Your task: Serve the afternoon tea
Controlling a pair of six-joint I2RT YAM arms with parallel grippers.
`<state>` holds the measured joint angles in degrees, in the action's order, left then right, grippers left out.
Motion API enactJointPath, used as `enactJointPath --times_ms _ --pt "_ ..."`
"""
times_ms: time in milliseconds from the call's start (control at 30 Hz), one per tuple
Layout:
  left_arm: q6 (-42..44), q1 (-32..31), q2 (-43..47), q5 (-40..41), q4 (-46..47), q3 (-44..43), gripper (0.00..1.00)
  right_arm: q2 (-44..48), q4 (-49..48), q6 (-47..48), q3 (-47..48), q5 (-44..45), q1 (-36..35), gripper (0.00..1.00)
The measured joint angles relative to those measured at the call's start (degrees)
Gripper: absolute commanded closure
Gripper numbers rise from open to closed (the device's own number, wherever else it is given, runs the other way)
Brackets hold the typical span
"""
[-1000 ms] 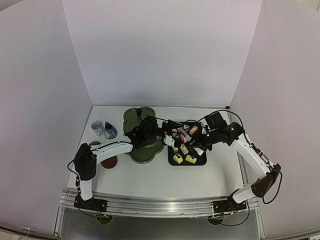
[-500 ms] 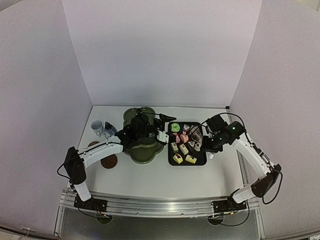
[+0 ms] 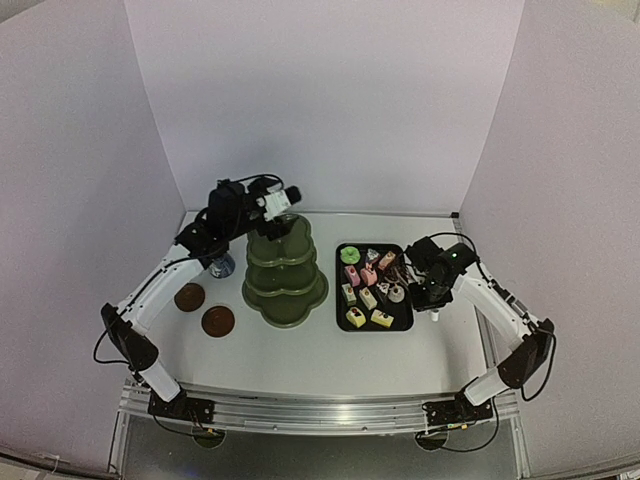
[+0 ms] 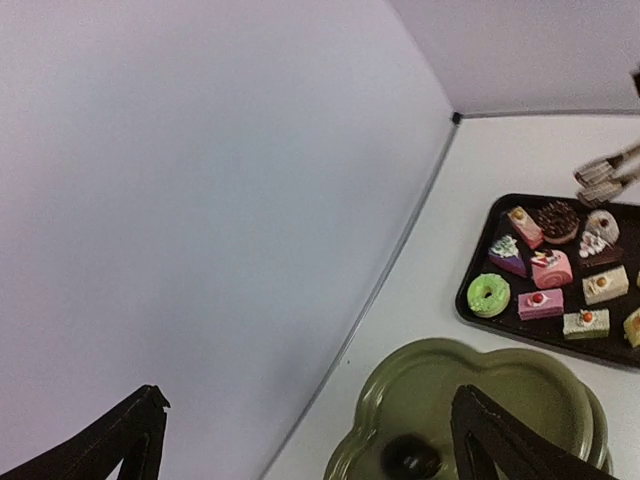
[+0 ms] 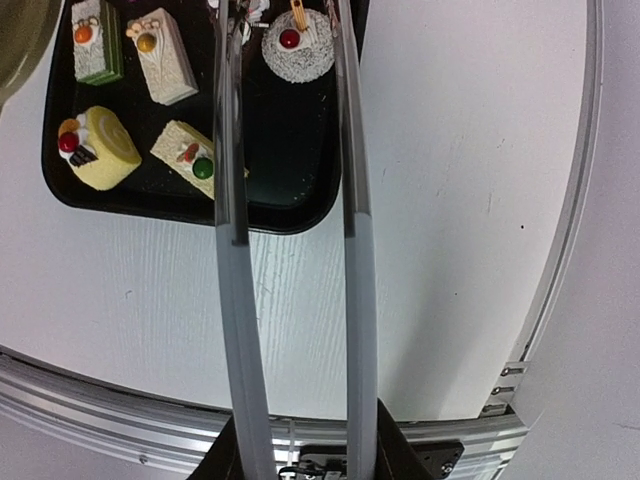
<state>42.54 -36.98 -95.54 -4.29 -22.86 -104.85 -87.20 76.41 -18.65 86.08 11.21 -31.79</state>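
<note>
Right tool (image 5: 300,455), clamped on white tongs (image 5: 232,200), hangs over the right end of the tray (image 5: 290,150), cakes (image 3: 367,297) just to its left; left tool (image 4: 308,405), spread wide, hovers above the stand (image 3: 285,290) farther left.

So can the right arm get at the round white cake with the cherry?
Probably yes. The right gripper holds the tongs, and the cake sits between their arms on the tray, nothing blocking it.

Soft even light, faint shadows, fisheye-curved edges.
</note>
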Motion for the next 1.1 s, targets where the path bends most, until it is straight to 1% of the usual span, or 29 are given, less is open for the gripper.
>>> enactJointPath --times_ms 133,233,367,467,633,700,833,1100 --pt "-11.95 8.27 5.79 3.01 -5.45 -1.28 0.0 0.0 -0.48 3.19 -1.54 -0.09 0.0 0.68" --pt "-20.16 13.54 10.71 3.53 -7.91 0.3 0.0 0.54 -2.64 5.41 -2.52 -0.89 0.0 0.67" --pt "-30.35 21.21 17.82 1.91 -8.86 7.11 0.0 0.56 -6.16 8.1 -2.62 -2.3 0.0 0.65" --pt "-36.46 25.57 21.88 0.54 -8.7 15.24 0.0 -0.46 -7.94 9.82 -2.48 -2.45 0.0 0.65" --pt "-42.76 28.02 23.8 -2.23 -8.91 26.54 0.0 -5.24 -9.78 12.0 -1.58 -2.41 0.0 0.65" --pt "-44.0 28.43 23.81 -2.94 -9.17 28.89 0.0 -7.1 -10.32 12.52 -1.02 -2.39 0.0 0.65" --pt "-45.11 28.91 24.34 -3.76 -9.09 30.52 0.01 -9.72 -11.41 12.87 -0.11 -2.3 0.27 0.65" --pt "-45.61 28.95 26.78 -5.04 -7.73 30.66 0.0 -12.64 -13.04 12.69 0.92 -2.21 0.98 0.64"
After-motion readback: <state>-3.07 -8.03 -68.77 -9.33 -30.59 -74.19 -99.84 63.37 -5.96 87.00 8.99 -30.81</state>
